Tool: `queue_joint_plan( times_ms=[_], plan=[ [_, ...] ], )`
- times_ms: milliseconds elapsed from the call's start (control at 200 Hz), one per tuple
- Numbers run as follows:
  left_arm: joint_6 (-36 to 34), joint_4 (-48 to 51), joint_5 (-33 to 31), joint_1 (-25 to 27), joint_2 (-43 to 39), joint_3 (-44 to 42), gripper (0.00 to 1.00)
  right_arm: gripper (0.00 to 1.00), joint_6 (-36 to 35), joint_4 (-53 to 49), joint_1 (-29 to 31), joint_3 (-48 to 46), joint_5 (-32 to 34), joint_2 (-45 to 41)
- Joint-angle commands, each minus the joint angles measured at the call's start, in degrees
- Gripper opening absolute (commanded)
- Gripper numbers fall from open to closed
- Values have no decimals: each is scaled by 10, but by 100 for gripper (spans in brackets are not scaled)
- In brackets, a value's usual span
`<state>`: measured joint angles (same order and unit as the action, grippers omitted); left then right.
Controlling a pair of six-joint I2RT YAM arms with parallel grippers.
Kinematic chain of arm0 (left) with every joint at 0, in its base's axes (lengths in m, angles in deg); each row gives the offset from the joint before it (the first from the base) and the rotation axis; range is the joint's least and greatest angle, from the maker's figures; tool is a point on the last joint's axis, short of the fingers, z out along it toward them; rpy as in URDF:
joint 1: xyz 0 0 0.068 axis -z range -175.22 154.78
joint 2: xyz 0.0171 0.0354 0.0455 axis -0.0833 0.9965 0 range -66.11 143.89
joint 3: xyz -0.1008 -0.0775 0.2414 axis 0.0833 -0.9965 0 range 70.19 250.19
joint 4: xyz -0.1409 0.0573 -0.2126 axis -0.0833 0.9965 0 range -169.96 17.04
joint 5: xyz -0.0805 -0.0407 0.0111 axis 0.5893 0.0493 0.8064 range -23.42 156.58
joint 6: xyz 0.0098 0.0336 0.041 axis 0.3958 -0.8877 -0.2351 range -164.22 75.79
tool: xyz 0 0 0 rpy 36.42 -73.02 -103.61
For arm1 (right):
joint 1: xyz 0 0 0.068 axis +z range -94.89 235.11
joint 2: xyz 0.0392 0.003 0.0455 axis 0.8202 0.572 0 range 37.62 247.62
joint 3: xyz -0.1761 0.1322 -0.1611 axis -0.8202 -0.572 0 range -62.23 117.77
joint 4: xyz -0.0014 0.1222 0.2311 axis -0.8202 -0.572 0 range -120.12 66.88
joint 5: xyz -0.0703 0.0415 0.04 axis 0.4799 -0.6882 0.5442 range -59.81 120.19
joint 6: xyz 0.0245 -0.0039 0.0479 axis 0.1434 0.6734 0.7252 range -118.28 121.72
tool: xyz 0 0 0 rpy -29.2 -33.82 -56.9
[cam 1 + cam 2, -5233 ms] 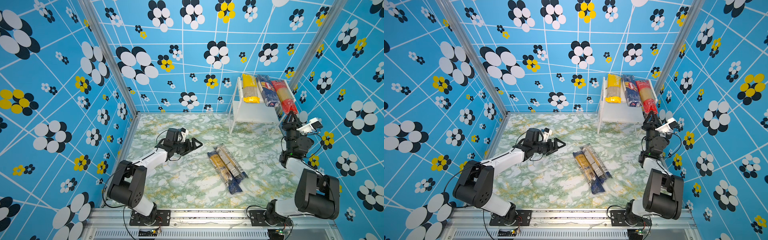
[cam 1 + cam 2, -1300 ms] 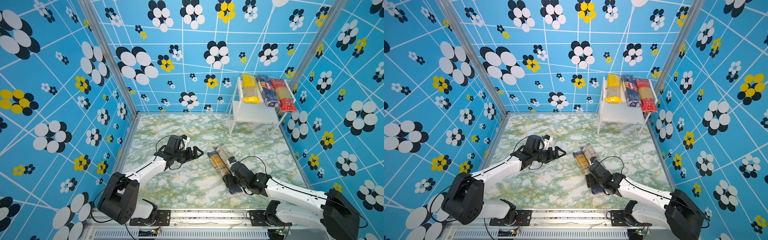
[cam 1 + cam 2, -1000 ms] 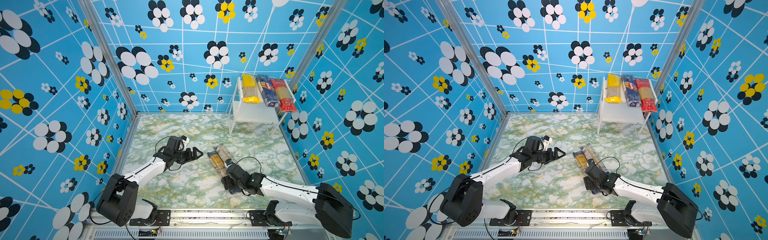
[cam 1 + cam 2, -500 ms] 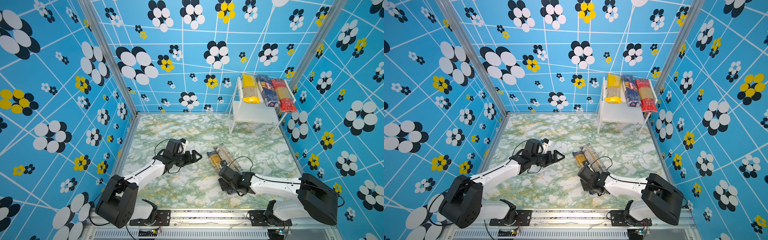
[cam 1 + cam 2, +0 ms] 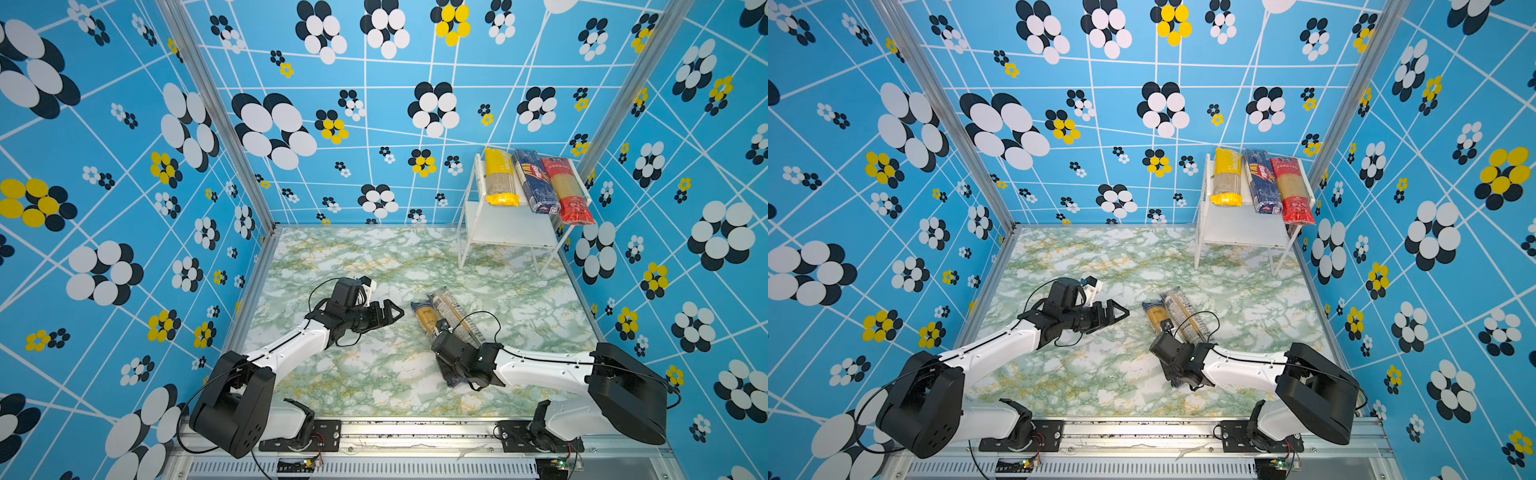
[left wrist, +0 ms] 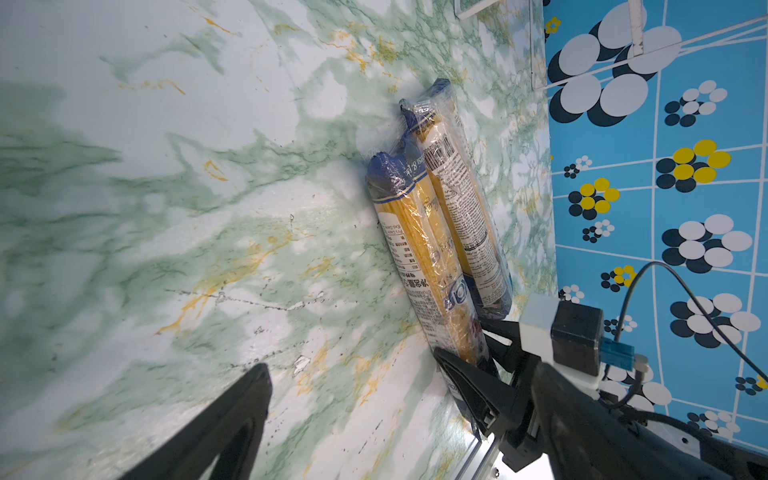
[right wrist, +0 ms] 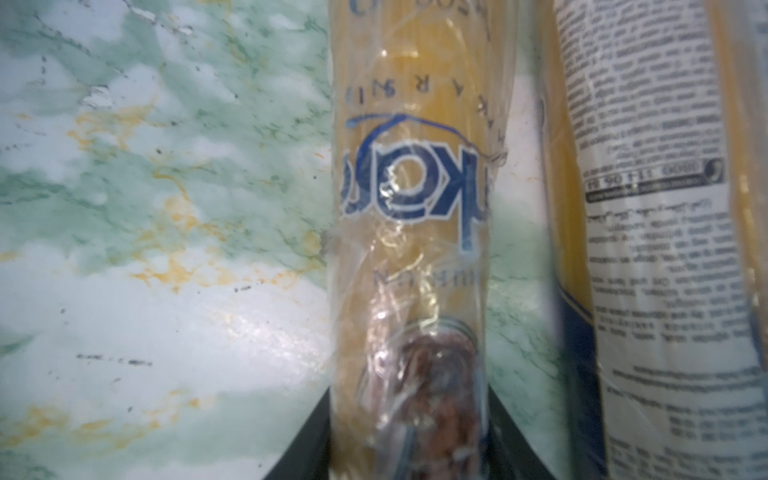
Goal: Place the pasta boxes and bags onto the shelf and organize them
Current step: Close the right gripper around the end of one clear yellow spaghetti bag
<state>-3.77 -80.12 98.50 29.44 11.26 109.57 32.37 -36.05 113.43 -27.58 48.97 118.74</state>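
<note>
Two arms reach in from the near rail over a green marble-patterned table (image 5: 353,257), walled in by blue flowered panels.

On the left, the left gripper (image 5: 392,313) hangs low over bare tabletop with its jaws spread wide and nothing between them. It points toward the packs but stays well apart from them. In the left wrist view both of its black fingers (image 6: 232,424) show.

Near the middle, two slim clear spaghetti packs with dark-blue ends lie flat on the table. They sit side by side with a narrow gap between them. The left clear pack (image 5: 424,318) sits slightly nearer the rail than the right clear pack (image 5: 451,309), whose printed label faces up.

The right gripper (image 6: 478,357) straddles the near end of the left clear pack. In the right wrist view, one black finger (image 7: 307,440) lies against each flank of the wrapper, so the jaws are closing around that pack while it lies on the table. The right clear pack sits hard beside the outer finger, crowding that side. The wrist's black cable loops above both packs in both top views.

At the far right, the white two-tier shelf (image 5: 507,224) stands in the back corner. Its upper board carries three packs laid side by side, with their near ends over the front edge. These are the yellow pack (image 5: 498,178), the dark blue Barilla pack (image 5: 534,183) and the red pack (image 5: 567,191). The shelf's thin front legs stand between the table's open middle and the lower board.
</note>
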Motion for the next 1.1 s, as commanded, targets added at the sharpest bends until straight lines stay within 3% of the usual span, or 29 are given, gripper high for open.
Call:
queue_joint_plan(
  times_ms=[0, 125, 270, 675, 820, 1095],
  plan=[
    [-8, -1, -5, 0, -10, -7, 99, 47, 15, 11, 0, -21, 0, -24],
    [-7, -2, -5, 0, -10, -6, 99, 55, 16, 20, 0, -38, -5, -46],
    [-7, -2, -5, 0, -10, -8, 99, 71, 20, 29, 0, -57, -29, -53],
    [-3, -8, -12, 1, -12, -20, 99, 74, 58, 47, 39, -123, -17, -89],
    [-1, -15, -11, 2, -7, -20, 99, 72, 67, 79, 55, -131, -15, -61],
    [-6, -7, -12, 2, -1, -14, 99, 44, 63, 107, 64, -133, -5, -32]
  ],
)
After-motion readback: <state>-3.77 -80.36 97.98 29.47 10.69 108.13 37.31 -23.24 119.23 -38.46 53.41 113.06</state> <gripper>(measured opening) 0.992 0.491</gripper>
